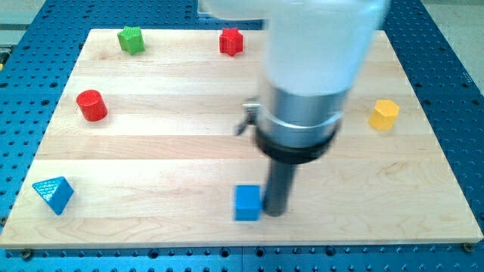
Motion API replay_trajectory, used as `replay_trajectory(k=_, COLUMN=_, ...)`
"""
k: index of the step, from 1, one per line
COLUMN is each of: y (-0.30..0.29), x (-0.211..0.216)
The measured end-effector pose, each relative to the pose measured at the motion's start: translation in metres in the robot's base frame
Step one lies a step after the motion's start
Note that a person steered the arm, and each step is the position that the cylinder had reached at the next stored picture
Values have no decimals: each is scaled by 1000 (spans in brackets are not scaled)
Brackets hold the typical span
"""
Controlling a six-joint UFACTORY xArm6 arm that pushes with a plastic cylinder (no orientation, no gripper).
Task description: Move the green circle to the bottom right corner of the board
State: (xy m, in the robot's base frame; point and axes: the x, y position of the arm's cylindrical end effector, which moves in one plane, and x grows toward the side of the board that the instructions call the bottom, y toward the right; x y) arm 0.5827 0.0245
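Observation:
No green circle shows in the camera view; the arm's wide body covers the top middle of the board and may hide it. The only green block in sight is a green star [131, 39] at the top left. My tip [274, 211] is at the bottom middle, touching or nearly touching the right side of a blue cube [247, 202].
A red star [231, 41] lies at the top middle, a red cylinder [91, 105] at the left, a blue triangle [53, 194] at the bottom left and a yellow hexagon [384, 114] at the right. The wooden board [393, 196] rests on a blue perforated table.

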Motion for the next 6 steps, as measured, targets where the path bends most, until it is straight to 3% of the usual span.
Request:
replay_trajectory(k=1, y=-1, x=-28)
replay_trajectory(k=3, y=56, x=-193)
replay_trajectory(k=4, y=65, x=-176)
replay_trajectory(k=5, y=92, x=-97)
replay_trajectory(k=6, y=76, x=-131)
